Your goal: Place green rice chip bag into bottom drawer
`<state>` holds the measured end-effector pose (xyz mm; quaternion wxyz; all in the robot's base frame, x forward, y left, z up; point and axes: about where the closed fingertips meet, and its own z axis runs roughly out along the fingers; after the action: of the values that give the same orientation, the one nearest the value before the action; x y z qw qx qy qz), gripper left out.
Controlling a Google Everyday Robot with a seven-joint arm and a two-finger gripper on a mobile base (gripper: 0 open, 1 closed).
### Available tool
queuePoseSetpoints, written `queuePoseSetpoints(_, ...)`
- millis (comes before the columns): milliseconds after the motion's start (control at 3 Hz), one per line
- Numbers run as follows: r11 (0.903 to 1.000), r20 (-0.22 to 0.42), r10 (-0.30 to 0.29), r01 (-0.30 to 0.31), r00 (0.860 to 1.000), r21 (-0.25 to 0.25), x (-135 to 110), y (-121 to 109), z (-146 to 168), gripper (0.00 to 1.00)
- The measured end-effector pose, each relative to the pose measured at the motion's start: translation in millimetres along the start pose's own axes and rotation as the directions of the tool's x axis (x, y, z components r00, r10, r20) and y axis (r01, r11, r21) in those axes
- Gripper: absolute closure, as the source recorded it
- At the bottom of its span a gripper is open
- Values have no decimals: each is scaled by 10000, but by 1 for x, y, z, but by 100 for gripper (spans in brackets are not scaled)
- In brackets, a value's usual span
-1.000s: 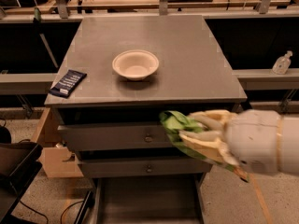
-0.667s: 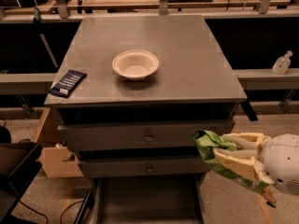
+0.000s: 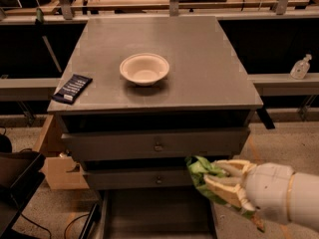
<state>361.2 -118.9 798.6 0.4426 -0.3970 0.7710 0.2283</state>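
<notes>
My gripper (image 3: 219, 182) comes in from the lower right and is shut on the green rice chip bag (image 3: 200, 169), which sticks out crumpled to the left of the pale fingers (image 3: 227, 190). It hangs in front of the grey cabinet's lower right, level with the second drawer front (image 3: 149, 179). The bottom drawer (image 3: 154, 215) is pulled out below and to the left of the bag; its shallow grey tray shows at the picture's lower edge.
A white bowl (image 3: 144, 68) sits on the cabinet top (image 3: 199, 63). A small dark navy packet (image 3: 73, 88) lies at its front left corner. A cardboard box (image 3: 57, 166) stands to the cabinet's left. A sanitizer bottle (image 3: 301, 66) stands on a ledge at right.
My gripper with the green bag has moved down and to the right, then back slightly left, and now sits lower beside the open bottom drawer.
</notes>
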Motion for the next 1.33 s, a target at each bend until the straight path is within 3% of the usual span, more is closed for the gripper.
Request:
queuePoseSetpoints(667,9937,118,466,-452,9988,-1021,82,-3,104,100)
queuePoseSetpoints(1000,9843,413,946,-872,9947,-1537,120,-16,157,100)
queuePoseSetpoints(1333,9842,411,947,-873,9947,-1540,120,-16,158,100)
